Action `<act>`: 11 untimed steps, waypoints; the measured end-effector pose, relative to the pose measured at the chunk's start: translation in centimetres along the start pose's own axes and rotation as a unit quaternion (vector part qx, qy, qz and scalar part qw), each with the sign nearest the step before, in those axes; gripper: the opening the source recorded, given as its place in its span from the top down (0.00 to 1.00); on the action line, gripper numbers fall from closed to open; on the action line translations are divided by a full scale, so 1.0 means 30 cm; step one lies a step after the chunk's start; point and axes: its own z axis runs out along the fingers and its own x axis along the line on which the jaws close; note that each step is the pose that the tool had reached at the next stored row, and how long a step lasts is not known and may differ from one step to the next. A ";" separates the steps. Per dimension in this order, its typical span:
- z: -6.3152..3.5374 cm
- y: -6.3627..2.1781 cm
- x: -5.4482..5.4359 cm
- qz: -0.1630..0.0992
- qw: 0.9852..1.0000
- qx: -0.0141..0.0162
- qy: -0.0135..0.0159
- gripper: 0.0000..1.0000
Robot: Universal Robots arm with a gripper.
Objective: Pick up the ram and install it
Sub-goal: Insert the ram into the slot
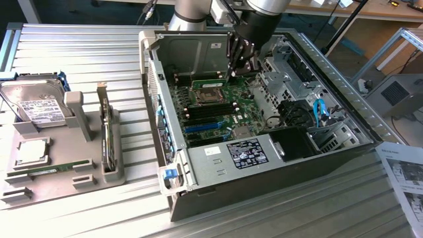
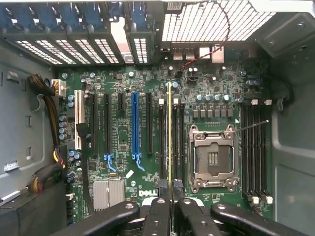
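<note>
My gripper hangs inside the open computer case, above the motherboard. It is shut on the ram, which appears edge-on in the wrist view as a thin yellow-green strip between the black fingers. The ram runs parallel to the black memory slots beside the empty processor socket and lines up over that group of slots. I cannot tell whether it touches a slot. In the wrist view my gripper clamps the strip partway along.
A grey tray at the exterior view's left holds a hard drive, an upright expansion card, a silver processor chip and another green stick. Case walls, a drive cage and cables surround the board. Papers lie at the right.
</note>
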 end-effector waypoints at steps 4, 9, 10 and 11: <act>0.034 -0.001 0.005 0.000 1.000 0.000 0.000 0.88; 0.057 -0.002 0.008 0.000 1.000 0.000 0.000 0.88; 0.063 -0.003 0.009 0.000 1.000 0.000 0.000 0.88; 0.067 -0.003 0.010 0.000 1.000 0.000 0.000 0.88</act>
